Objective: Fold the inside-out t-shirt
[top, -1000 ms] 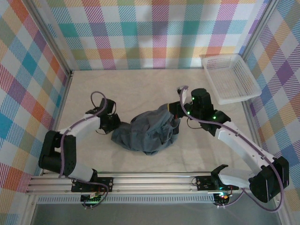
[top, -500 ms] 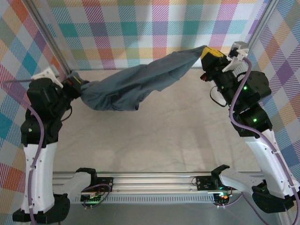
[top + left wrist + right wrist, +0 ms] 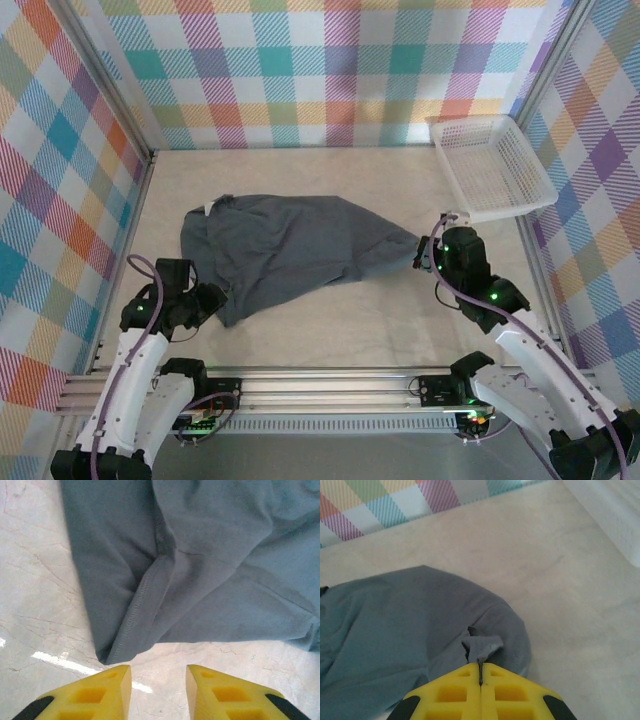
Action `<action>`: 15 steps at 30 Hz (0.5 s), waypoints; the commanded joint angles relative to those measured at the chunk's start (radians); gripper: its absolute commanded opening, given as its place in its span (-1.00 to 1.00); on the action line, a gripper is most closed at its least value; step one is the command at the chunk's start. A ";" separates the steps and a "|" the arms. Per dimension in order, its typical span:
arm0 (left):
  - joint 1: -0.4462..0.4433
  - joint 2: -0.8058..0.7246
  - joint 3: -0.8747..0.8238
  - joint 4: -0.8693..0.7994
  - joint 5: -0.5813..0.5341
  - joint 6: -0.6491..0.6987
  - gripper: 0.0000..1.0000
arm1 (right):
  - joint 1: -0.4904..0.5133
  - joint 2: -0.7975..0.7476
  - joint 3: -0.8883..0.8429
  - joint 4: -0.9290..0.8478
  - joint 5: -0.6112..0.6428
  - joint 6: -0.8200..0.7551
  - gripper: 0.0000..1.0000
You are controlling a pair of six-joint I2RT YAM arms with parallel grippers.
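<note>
T-shirt [image 3: 290,245] hung stretched in the air half a sec ago, now it's spread mid tabletop [image 3: 330,335]. Left hand [image 3: 157,670] let go, jaws apart by its near hem; right hand [image 3: 480,666] still pinches the right end. Folding's next imo.

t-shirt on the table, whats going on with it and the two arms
Two robot arms are working on a dark grey t-shirt that lies spread out and wrinkled on the table, not yet folded. The right gripper is shut on a pinch of fabric at the shirt's right end. The left gripper is open just off the shirt's near left corner, holding nothing.
</note>
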 commanded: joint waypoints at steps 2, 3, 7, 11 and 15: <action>-0.041 0.142 0.119 0.049 -0.037 0.046 -0.26 | -0.004 -0.004 0.014 0.049 -0.063 0.053 -1.00; -0.072 0.195 0.151 0.060 -0.078 0.061 -0.26 | -0.004 0.010 0.014 0.068 -0.091 0.050 -1.00; -0.126 0.401 0.201 0.129 -0.219 0.092 -0.19 | -0.004 0.081 0.025 0.130 -0.189 0.051 -1.00; -0.121 0.572 0.219 0.203 -0.323 0.105 -0.07 | -0.003 0.140 0.060 0.140 -0.269 0.038 -1.00; -0.091 0.674 0.219 0.265 -0.339 0.137 -0.03 | -0.004 0.138 0.068 0.133 -0.279 0.020 -1.00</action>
